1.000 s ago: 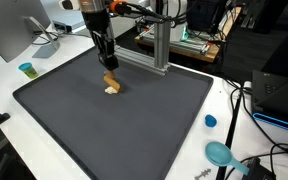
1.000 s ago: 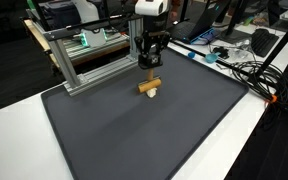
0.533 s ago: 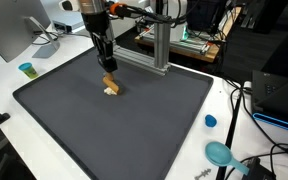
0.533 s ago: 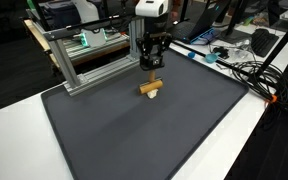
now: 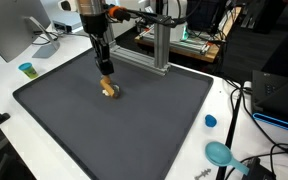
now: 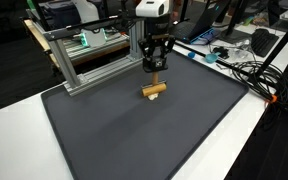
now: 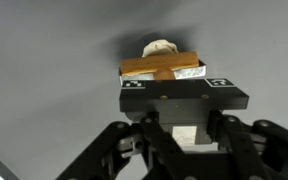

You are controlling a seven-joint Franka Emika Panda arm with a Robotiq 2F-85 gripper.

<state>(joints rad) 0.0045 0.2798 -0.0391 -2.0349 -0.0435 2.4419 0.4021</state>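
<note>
Pincer (image 6: 154, 71) clamped narrow on roller (image 6: 154, 90), low over mat (image 6: 104, 140); grasp step looks done. White lump (image 7: 159, 47) sits just under roller.

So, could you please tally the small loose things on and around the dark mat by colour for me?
Brown: 1 (wooden roller)
Cream: 1 (small round piece, just under the roller)
Teal: 2 (small cup, scoop)
Blue: 1 (cap)
Total: 5
</note>
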